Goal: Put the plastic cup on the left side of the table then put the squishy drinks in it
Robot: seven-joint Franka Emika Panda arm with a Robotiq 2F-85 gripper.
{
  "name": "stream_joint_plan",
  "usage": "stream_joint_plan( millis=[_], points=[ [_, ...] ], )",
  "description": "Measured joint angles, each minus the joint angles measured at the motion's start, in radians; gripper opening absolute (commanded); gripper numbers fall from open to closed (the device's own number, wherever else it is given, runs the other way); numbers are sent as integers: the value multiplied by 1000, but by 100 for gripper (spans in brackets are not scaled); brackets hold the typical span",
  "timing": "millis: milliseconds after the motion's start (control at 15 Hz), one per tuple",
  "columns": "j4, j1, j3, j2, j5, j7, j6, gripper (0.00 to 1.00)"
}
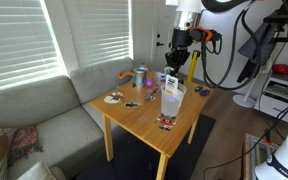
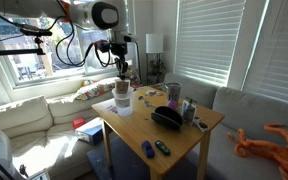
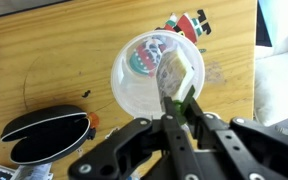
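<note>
The plastic cup (image 3: 134, 85) stands upright on the light-wood table (image 3: 44, 60), near one edge in both exterior views (image 1: 171, 101) (image 2: 122, 103). A small red and teal squishy item lies inside it. My gripper (image 3: 176, 100) is right above the cup's rim, shut on a cream and green squishy drink (image 3: 178, 72) that hangs over the cup's mouth. In the exterior views the gripper (image 1: 174, 62) (image 2: 123, 72) hovers a short way above the cup.
A black oval case (image 3: 46, 135) (image 2: 167, 118) lies on the table beside the cup. A silvery mug stands at the far side. Small toys (image 3: 189, 24) (image 1: 165, 122) are scattered about. A sofa (image 1: 44, 120) borders the table.
</note>
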Motion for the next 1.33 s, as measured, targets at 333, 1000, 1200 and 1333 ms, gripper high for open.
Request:
stream_joint_plan(
  millis=[333,1000,1200,1333],
  points=[
    [-31,0,0,-1,-3,0,40,62],
    [6,-76,-51,-58,-41,61,124,100],
    [19,-147,-98,-10,-62,113,180,100],
    [36,-176,-121,46,-66,171,214,100]
  ],
)
